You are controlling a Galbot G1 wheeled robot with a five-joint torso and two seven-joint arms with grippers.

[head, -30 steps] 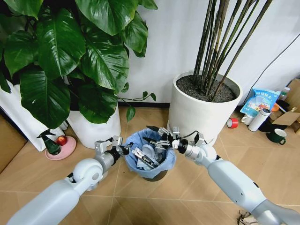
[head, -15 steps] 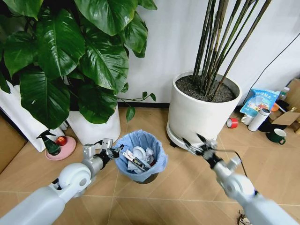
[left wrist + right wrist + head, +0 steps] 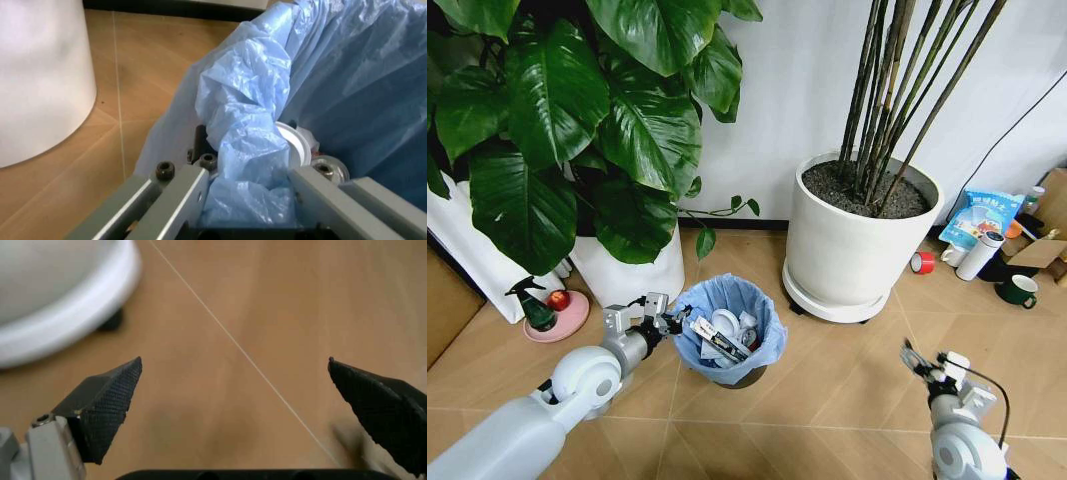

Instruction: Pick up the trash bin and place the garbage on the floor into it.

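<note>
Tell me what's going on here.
The left gripper is shut on the rim of the trash bin, pinching its blue bag, on the floor between two plant pots. Garbage already lies inside. The right gripper hangs open and empty over bare floor beside the right pot.

The right gripper [image 3: 919, 362], with its black textured fingers spread wide, has pulled away from the small round black trash bin lined with crinkled light-blue plastic [image 3: 727, 300]. A second ago it reached over the bin's rim; half a second ago it was beside the big white plant pot [image 3: 857, 250]; now it hangs low over the chevron wood-look tile floor [image 3: 827, 380], well apart from the bin.
</note>
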